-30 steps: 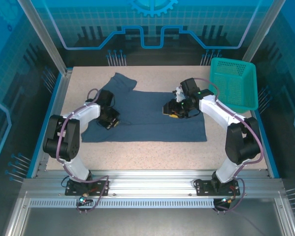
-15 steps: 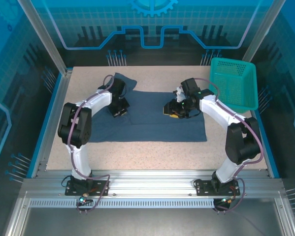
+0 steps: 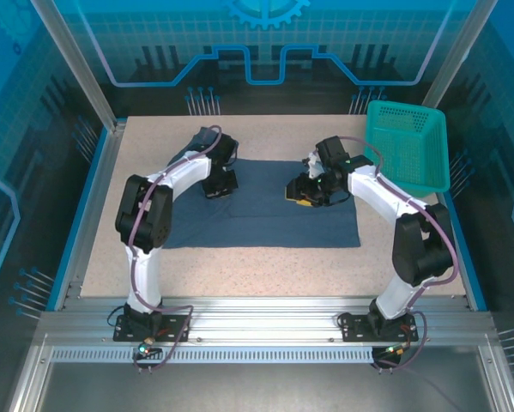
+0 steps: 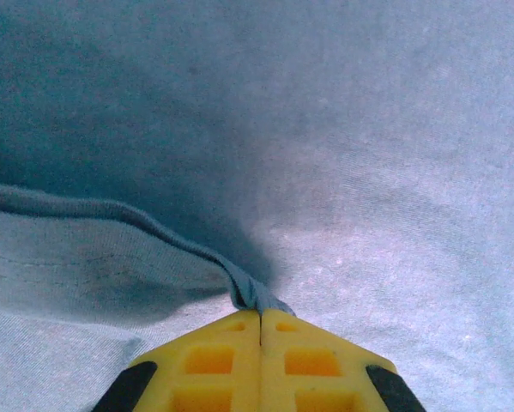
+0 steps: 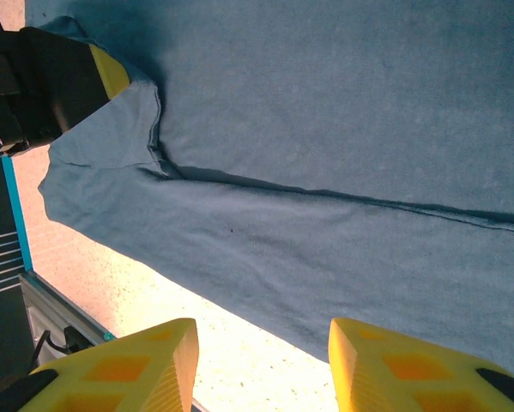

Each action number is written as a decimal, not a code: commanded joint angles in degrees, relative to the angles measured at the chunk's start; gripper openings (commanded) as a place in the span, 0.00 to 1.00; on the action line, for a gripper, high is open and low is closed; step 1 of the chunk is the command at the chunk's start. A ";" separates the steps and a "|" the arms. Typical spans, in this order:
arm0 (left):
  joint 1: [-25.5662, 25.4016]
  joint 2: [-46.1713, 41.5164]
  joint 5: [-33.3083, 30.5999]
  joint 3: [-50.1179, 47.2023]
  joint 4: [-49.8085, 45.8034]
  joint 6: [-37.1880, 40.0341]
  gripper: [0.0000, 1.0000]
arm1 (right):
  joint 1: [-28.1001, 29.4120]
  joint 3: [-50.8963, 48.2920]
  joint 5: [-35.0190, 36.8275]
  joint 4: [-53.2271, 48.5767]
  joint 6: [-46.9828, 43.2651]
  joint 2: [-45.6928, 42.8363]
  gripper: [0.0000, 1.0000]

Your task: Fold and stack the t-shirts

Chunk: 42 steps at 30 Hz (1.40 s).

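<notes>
A dark slate-blue t-shirt (image 3: pixel 274 215) lies spread on the speckled table (image 3: pixel 265 270). My left gripper (image 3: pixel 218 185) is over the shirt's upper left part. In the left wrist view its yellow fingers (image 4: pixel 214 360) are pressed together, so the left gripper (image 4: pixel 261 311) is shut on a pinched fold of the t-shirt (image 4: pixel 385 146), whose hem trails off to the left. My right gripper (image 3: pixel 301 194) hovers over the shirt's upper middle. In the right wrist view the right gripper (image 5: pixel 261 343) stands open with nothing between its fingers, above the t-shirt (image 5: pixel 325 129) and its edge.
A teal mesh basket (image 3: pixel 407 146) stands at the back right corner of the table. Bare table runs along the front of the shirt. The left gripper (image 5: pixel 68 77) shows at the top left of the right wrist view.
My left gripper has carried the shirt's left edge up and to the right, over the shirt's body. The right arm has stayed where it was.
</notes>
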 commanded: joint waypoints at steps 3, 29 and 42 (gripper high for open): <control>-0.81 2.55 -2.06 2.75 -2.01 5.28 0.00 | -0.76 1.30 -1.83 -1.83 -0.89 1.72 0.44; -4.22 1.97 -3.60 3.12 4.32 18.41 0.00 | -1.23 1.40 -3.34 -1.44 -1.00 3.10 0.44; -1.62 -8.79 -8.82 -0.27 0.20 3.23 0.61 | -2.95 -6.54 -0.99 11.61 3.77 -7.90 0.46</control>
